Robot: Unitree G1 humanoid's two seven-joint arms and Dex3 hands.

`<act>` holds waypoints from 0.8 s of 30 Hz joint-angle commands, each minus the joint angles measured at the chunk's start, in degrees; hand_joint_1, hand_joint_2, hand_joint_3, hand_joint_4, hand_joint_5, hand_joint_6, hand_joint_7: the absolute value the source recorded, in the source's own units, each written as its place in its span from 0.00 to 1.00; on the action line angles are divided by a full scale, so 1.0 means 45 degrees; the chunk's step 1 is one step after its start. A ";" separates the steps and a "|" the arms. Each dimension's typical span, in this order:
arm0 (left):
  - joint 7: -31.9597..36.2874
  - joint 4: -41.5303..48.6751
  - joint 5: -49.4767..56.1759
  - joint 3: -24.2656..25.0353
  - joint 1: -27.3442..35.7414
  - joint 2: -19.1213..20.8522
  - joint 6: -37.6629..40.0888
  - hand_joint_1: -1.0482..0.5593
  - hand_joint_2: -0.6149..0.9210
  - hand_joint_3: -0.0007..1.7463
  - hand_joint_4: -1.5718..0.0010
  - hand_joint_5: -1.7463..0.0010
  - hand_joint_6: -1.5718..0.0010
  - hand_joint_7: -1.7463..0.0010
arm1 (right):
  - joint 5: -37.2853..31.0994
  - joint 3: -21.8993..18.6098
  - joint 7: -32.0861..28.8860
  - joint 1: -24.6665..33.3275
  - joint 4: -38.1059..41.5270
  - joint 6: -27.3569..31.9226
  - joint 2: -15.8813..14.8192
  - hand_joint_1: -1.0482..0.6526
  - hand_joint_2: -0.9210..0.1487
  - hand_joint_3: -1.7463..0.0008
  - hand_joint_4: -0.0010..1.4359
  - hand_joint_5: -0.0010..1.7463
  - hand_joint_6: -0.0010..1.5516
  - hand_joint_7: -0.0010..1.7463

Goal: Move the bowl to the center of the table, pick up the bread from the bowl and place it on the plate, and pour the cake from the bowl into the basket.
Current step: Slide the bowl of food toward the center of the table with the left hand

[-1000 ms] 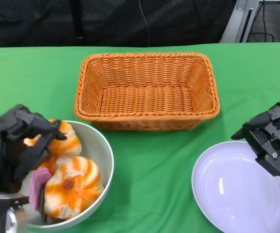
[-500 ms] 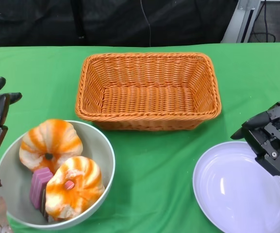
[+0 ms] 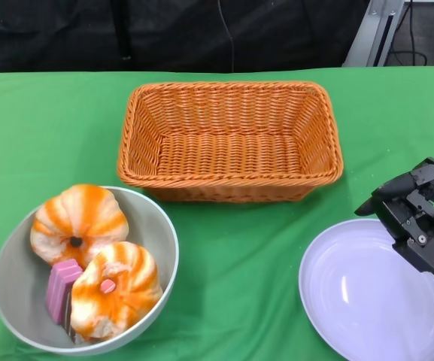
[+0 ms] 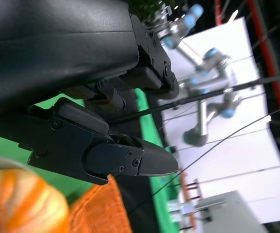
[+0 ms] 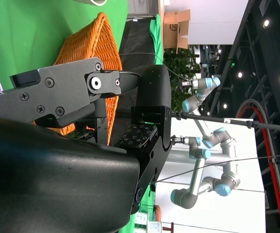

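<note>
A grey bowl (image 3: 155, 219) sits at the table's near left. It holds two orange-and-white breads (image 3: 77, 222) (image 3: 119, 289) and a pink cake (image 3: 60, 289) lying against the nearer bread. My left hand (image 4: 96, 145) is off to the left of the bowl, fingers apart and holding nothing; the head view shows only a sliver of it at the left edge. My right hand (image 3: 420, 218) hovers over the far right edge of the white plate (image 3: 367, 301), fingers nearly closed and empty. The wicker basket (image 3: 230, 89) stands at the middle back, with nothing in it.
Green cloth covers the table (image 3: 239, 256). A strip of bare cloth lies between bowl and plate, in front of the basket. A dark backdrop runs behind the table's far edge. The left wrist view shows one bread (image 4: 18, 204) and the basket's corner (image 4: 106, 208).
My left hand has lifted off the bowl and drawn away to the left, almost out of the head view. The bowl and its contents stay put. The right hand is unmoved.
</note>
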 commanded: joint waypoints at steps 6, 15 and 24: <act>-0.0116 0.0729 0.0302 -0.0136 -0.0135 0.0580 0.1333 0.14 1.00 0.22 0.80 1.00 0.81 1.00 | 0.0054 -0.0116 0.0015 0.0019 -0.0195 0.0066 -0.0181 0.49 0.00 0.85 0.50 0.83 0.50 0.59; -0.0565 0.2430 0.0239 -0.0348 -0.0655 0.0780 0.1862 0.12 1.00 0.26 0.85 1.00 0.86 1.00 | 0.0041 -0.0111 -0.0008 0.0043 -0.0199 0.0019 -0.0148 0.50 0.00 0.85 0.50 0.83 0.50 0.59; -0.0804 0.2849 0.0418 -0.0696 -0.0825 0.0970 0.2682 0.11 1.00 0.28 0.89 1.00 0.89 1.00 | 0.0057 -0.0100 0.0003 0.0057 -0.0225 0.0056 -0.0158 0.50 0.00 0.86 0.50 0.83 0.50 0.60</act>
